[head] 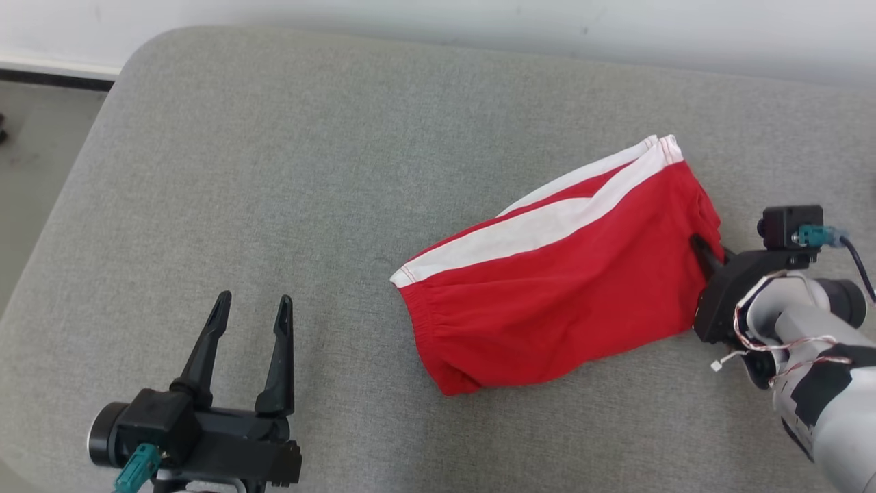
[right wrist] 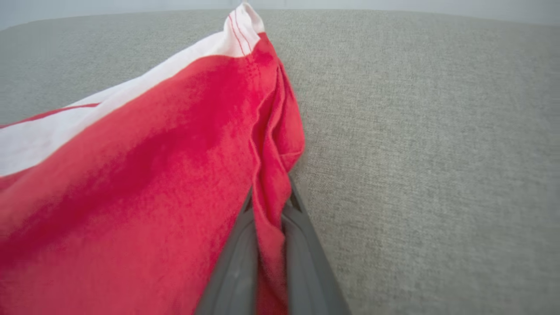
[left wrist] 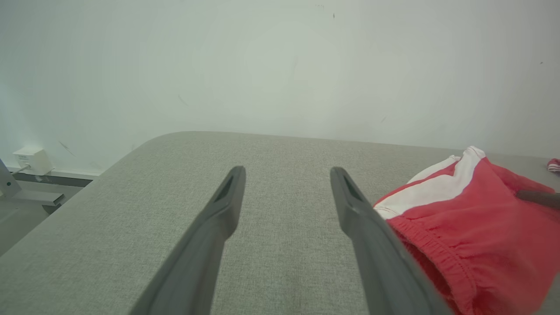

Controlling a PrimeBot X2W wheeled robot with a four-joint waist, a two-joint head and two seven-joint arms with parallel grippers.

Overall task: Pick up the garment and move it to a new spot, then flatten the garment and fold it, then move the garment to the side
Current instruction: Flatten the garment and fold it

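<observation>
Garment (head: 547, 294) (left wrist: 472, 236) (right wrist: 131, 197): red shorts with a white side stripe, lying on the grey fabric-covered counter (head: 274, 171), right of centre in the head view; elastic waistband points toward the lower left, leg hem with white trim toward the far right; cloth loosely bunched, not flat.

Right gripper (head: 703, 250) (right wrist: 271, 197): at the garment's right edge; jaws clenched on a fold of red cloth, seen in the right wrist view as a ridge of fabric pinched between the two dark fingers (right wrist: 236, 262); the fingertips are partly covered by cloth in the head view.

Left gripper (head: 253, 301) (left wrist: 286, 173): low at the near left of the counter, well apart from the garment in the head view; jaws released and spread wide, nothing between them; in the left wrist view the waistband lies just beside the right-hand finger (left wrist: 367, 227).

Pale wall (head: 479, 27) behind the counter; strip of floor (head: 34, 150) at the far left.
</observation>
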